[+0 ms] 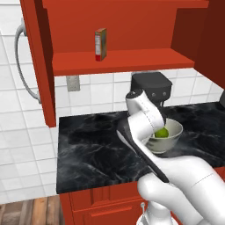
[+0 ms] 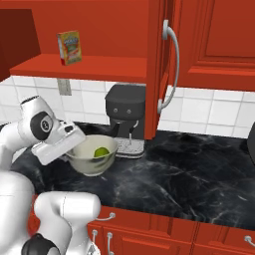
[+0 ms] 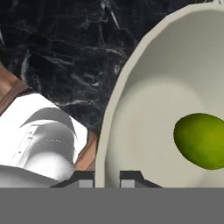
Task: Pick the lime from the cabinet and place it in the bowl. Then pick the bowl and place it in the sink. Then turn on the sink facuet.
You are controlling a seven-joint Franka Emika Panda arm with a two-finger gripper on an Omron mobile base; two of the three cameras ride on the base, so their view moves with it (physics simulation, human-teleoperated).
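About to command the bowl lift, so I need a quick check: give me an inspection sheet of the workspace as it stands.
Surface: black marble counter, bare around the bowl.
Job's things: lime lies inside the bowl; bowl sits on the counter; red cabinet stands open.
Clutter: small box upright on the cabinet shelf; dark coffee machine behind the bowl.
Grippers: gripper shut on the bowl's near rim, one fingertip each side of the wall.
Cables: nothing seen.
Surroundings: white tiled wall, red lower drawers.
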